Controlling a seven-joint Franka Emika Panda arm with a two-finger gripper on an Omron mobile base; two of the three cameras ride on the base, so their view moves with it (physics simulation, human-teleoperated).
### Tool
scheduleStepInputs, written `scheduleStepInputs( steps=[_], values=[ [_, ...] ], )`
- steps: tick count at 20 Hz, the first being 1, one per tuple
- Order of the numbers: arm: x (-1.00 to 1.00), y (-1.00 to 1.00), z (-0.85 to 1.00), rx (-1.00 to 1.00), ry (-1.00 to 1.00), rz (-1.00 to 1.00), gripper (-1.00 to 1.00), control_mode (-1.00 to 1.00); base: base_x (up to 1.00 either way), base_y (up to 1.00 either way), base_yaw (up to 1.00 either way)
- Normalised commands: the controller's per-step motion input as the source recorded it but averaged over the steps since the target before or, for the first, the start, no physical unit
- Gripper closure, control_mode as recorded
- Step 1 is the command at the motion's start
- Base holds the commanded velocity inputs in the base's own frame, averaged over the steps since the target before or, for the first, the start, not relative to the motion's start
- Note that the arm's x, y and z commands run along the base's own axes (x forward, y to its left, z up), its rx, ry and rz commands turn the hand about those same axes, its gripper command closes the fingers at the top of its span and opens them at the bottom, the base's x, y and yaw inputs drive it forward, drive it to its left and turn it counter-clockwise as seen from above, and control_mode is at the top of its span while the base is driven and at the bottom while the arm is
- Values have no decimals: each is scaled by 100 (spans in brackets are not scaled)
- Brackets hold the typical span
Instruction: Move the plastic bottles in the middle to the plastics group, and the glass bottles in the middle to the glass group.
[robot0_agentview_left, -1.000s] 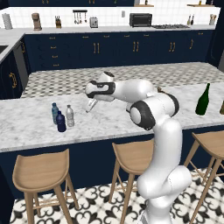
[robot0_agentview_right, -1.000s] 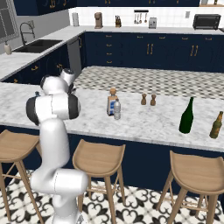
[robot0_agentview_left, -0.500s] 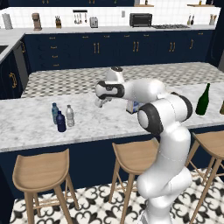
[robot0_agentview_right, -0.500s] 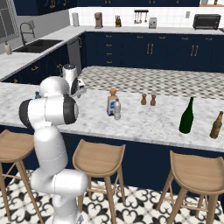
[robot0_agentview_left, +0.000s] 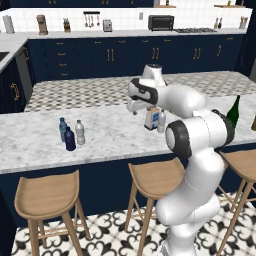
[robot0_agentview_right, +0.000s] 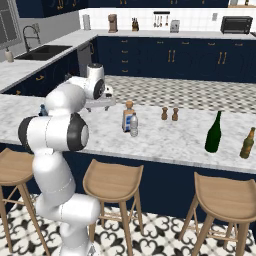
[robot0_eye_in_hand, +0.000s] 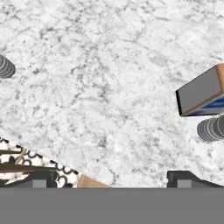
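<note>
Dark-fingered gripper (robot0_eye_in_hand: 112, 178) stands with jaws wide apart and empty, above bare white marble counter (robot0_agentview_left: 110, 135). Just to its side stand the squat clear glass bottle with cork stopper (robot0_agentview_left: 151, 118) and a small clear plastic water bottle (robot0_agentview_left: 161, 121), touching or nearly so. Judged step: approach to the middle pair. Next move calls for centring over one bottle, then descending. Plastics group (robot0_agentview_left: 70, 135) sits well apart.
</note>
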Motion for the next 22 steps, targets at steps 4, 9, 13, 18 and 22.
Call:
scheduleStepInputs(
  steps=[4,9,13,18,22],
  values=[
    [-20,-100,-15,0,0,-32,-100,-100,0,0,0],
    [2,-100,-41,9,-6,-31,-100,-100,0,0,0],
    [-8,-80,17,8,-3,-20,-100,-100,0,0,0],
    [3,-5,-10,4,-19,3,-100,-100,0,0,0],
    [28,-1,0,-9,-9,11,-100,-100,0,0,0]
  ],
)
